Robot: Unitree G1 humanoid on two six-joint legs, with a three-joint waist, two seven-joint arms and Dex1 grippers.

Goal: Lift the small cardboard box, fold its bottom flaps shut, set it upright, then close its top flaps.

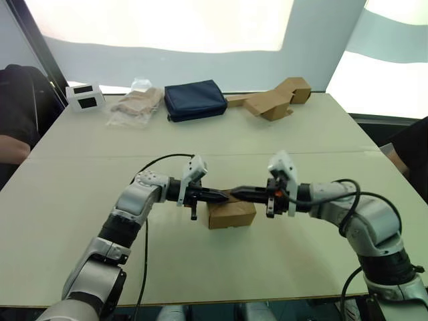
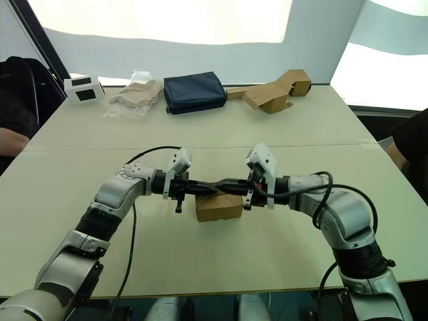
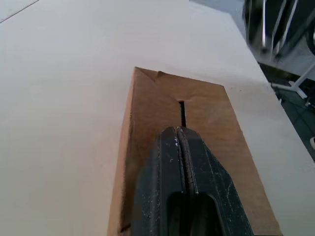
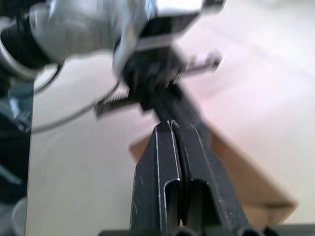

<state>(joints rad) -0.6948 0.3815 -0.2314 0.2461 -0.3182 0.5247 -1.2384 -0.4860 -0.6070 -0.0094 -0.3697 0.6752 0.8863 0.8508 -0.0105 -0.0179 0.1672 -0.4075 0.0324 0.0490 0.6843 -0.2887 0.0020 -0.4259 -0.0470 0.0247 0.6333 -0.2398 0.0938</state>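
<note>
Both your grippers sit over the small cardboard box (image 1: 231, 215), mid-desk (image 1: 281, 134). Left gripper (image 3: 177, 130) has its fingers pressed together, holding nothing, tips over the seam between the folded flaps (image 3: 202, 113). Right gripper (image 4: 171, 124) is likewise pinched closed and empty, tips facing the left ones above the box top. Far edge: navy pouch (image 1: 194, 99), bent cardboard piece (image 1: 274, 99), plastic bag (image 1: 137, 104).

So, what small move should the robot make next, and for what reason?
Probably press both shut grippers, left gripper and right gripper, gently down onto the small cardboard box. It stands on the table, and its top flaps lie flat with a narrow slit still between them.
</note>
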